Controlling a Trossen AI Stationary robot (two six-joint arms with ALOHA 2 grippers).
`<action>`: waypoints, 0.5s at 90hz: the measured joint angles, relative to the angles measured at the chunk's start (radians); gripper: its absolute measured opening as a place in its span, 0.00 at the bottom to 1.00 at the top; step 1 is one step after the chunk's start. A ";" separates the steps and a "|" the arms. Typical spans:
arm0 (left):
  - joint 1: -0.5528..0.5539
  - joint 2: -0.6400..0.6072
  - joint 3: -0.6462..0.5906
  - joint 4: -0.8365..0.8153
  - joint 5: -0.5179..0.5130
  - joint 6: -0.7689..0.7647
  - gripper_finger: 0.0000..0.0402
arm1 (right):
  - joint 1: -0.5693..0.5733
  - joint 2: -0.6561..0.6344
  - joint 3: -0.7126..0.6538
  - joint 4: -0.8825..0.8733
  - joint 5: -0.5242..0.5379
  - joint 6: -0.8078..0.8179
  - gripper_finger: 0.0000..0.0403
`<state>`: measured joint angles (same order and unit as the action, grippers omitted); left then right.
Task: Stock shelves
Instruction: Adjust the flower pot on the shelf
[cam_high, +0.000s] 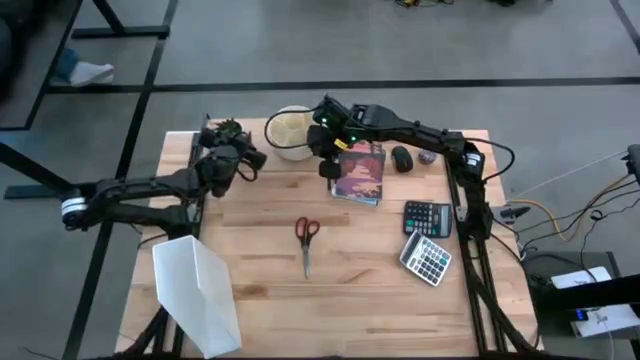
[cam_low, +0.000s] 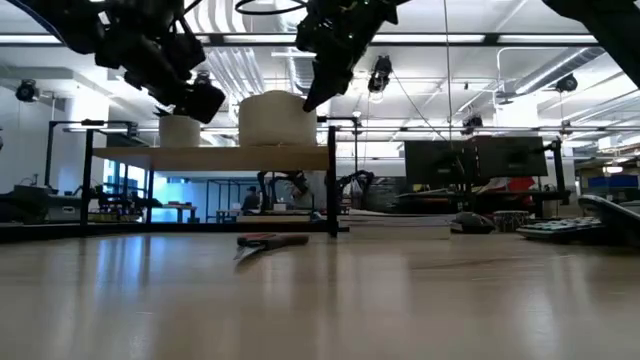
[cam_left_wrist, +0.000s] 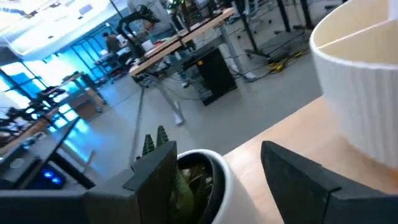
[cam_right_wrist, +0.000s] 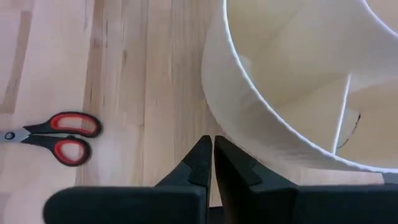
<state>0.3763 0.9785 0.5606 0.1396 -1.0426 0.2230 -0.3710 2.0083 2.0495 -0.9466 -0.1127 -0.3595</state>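
The shelves (cam_low: 235, 157), one low riser with a light-wood top on black legs, stand at the table's far side. A white ribbed round container (cam_low: 277, 118) and a small white pot with a green plant (cam_low: 180, 130) rest on the riser's top. My left gripper (cam_left_wrist: 216, 149) hangs open just above the pot (cam_left_wrist: 199, 180), with one finger in front of it in the left wrist view. My right gripper (cam_right_wrist: 213, 155) is shut and points down, right beside the container's outer wall (cam_right_wrist: 249, 124). My right gripper's shut fingertips (cam_right_wrist: 205, 152) stand against or just beside the container's outer wall (cam_right_wrist: 227, 134), coming from above. I cannot tell whether they touch it.
On the table lie a book (cam_high: 360, 172), a dark mouse (cam_high: 402, 158), two calculators (cam_high: 428, 215) (cam_high: 425, 258) and red-handled scissors (cam_high: 306, 235). A white angled file holder (cam_high: 200, 290) stands at the near left.
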 joint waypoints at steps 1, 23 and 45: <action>0.000 -0.002 0.000 -0.004 -0.003 0.001 0.55 | 0.000 0.000 0.000 0.000 0.000 0.000 0.01; -0.001 -0.033 0.000 -0.051 -0.015 0.001 0.55 | 0.000 0.000 0.000 0.000 0.000 0.000 0.01; -0.021 -0.061 0.000 -0.046 0.026 -0.035 0.55 | 0.000 -0.024 0.001 -0.066 0.002 -0.030 0.01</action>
<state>0.3555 0.9173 0.5606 0.0941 -1.0170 0.1879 -0.3710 1.9838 2.0502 -1.0123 -0.1111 -0.3900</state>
